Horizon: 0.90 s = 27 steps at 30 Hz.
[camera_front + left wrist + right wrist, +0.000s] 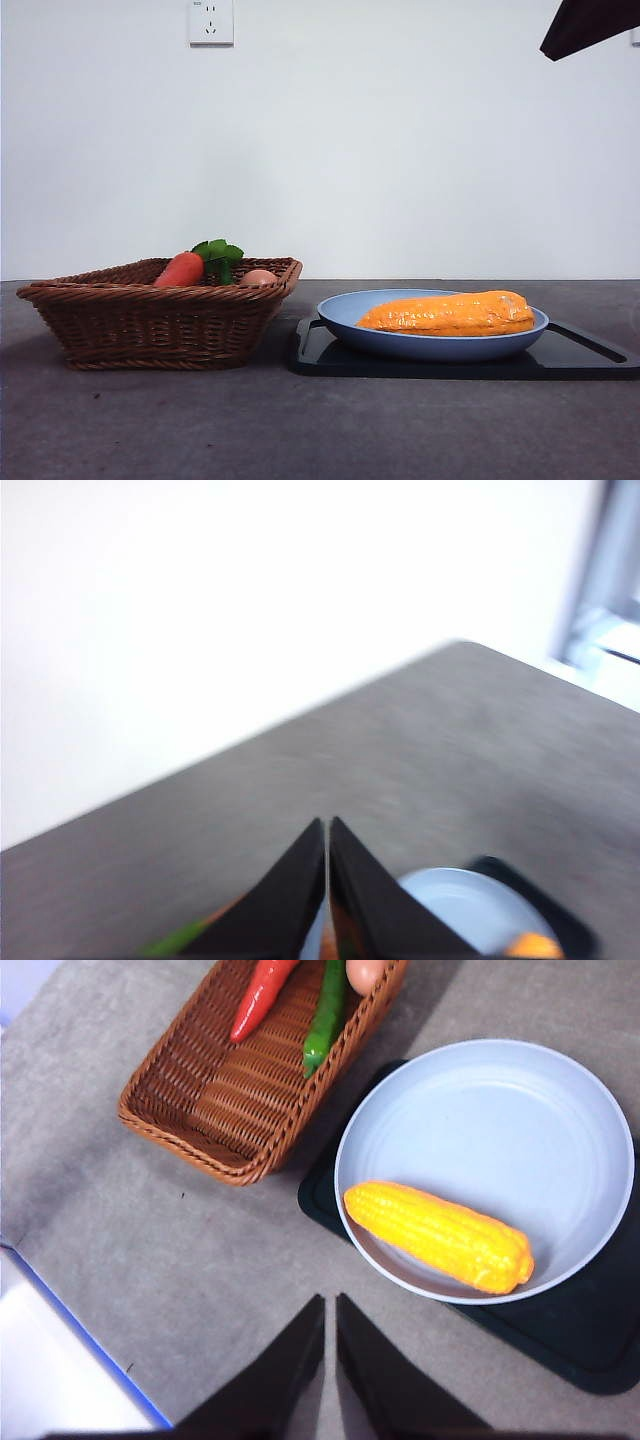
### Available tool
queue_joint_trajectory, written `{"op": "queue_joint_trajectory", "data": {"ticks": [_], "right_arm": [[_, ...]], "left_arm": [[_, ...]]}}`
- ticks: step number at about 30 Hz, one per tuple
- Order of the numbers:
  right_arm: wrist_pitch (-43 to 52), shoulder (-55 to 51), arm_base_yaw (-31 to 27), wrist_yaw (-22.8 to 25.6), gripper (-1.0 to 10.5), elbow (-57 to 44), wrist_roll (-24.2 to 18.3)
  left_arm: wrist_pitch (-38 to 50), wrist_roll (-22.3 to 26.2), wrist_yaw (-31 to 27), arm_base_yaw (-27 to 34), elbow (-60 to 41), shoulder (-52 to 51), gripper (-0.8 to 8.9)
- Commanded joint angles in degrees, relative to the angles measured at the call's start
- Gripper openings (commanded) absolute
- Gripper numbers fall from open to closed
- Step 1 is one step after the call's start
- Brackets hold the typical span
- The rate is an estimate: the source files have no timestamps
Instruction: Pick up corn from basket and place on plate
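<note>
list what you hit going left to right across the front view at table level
basket with the carrot in it → black tray carrying the plate, with the corn lying on the plate

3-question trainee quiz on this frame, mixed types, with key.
1. True or false: the corn lies on the plate.
2. What does the plate stand on? A) black tray B) basket C) bare table
3. Fill in: both tools, left and right, have their jaws ____.

Key: 1 true; 2 A; 3 shut
</note>
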Motion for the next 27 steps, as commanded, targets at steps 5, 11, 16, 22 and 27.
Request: {"op": "queue_joint_trajectory", "data": {"ticks": [5,11,16,22,27], "right_arm": [[2.8,0.4,0.2,-0.1,0.0,1.1,-0.7],[5.2,0.4,0.2,-0.1,0.0,1.1,-0.7],[6.3,0.4,0.2,-0.1,0.0,1.1,-0.7],[8.1,0.4,0.2,-0.1,0.0,1.1,-0.7],[8.2,0.4,0.2,-0.1,0.0,1.1,-0.7]], "left_arm": [[7.1,0.6,0.0,12.3,-17.8,-15.6,0.08],[22.3,-0.1,0.0,19.3,-40.9,-31.2,0.08],[30.6,-3.1,0.0,21.2,-56.4,-41.2,0.08],[35.0,-5.8,-0.3,21.4,-70.7,-50.9,0.08],[35.9,-6.2,-1.3,21.4,-79.4,-56.3,0.08]]}}
